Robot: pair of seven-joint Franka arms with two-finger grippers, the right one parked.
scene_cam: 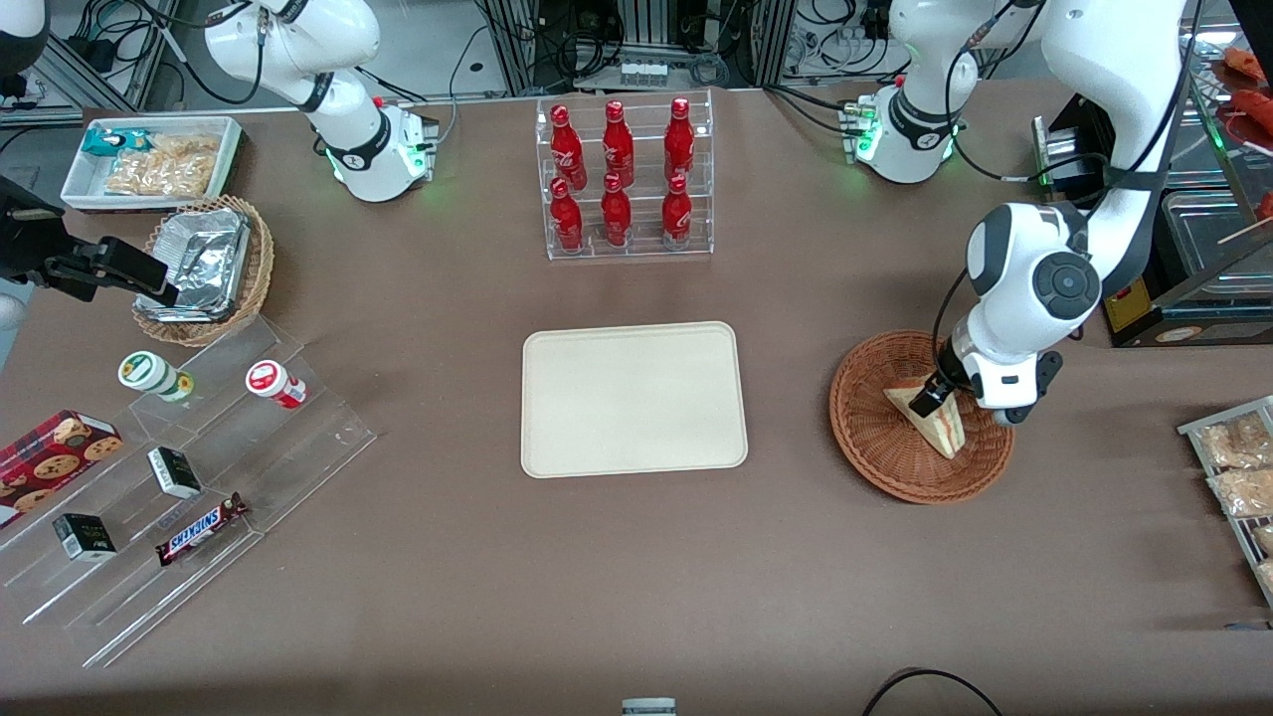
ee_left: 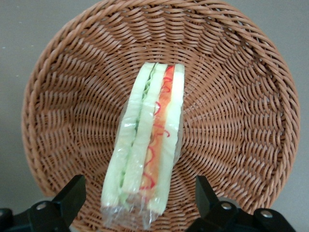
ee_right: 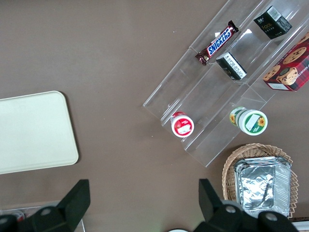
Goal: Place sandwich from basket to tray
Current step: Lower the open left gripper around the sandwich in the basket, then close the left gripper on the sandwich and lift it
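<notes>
Gripper lowered over the sandwich in the basket.

The sandwich (ee_left: 147,145) is seen lying in the reddish-brown basket (ee_left: 241,121), between the spread fingers (ee_left: 72,195) of the gripper (ee_left: 140,193), untouched by either. The cream tray (scene_cam: 634,398) is seen well apart, toward the parked arm's end.

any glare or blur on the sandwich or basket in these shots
Left wrist view: soft glare on the sandwich wrap, basket weave sharp, open gripper fingertips dark and slightly soft. Front view: even light, sandwich partly hidden by the arm.
</notes>
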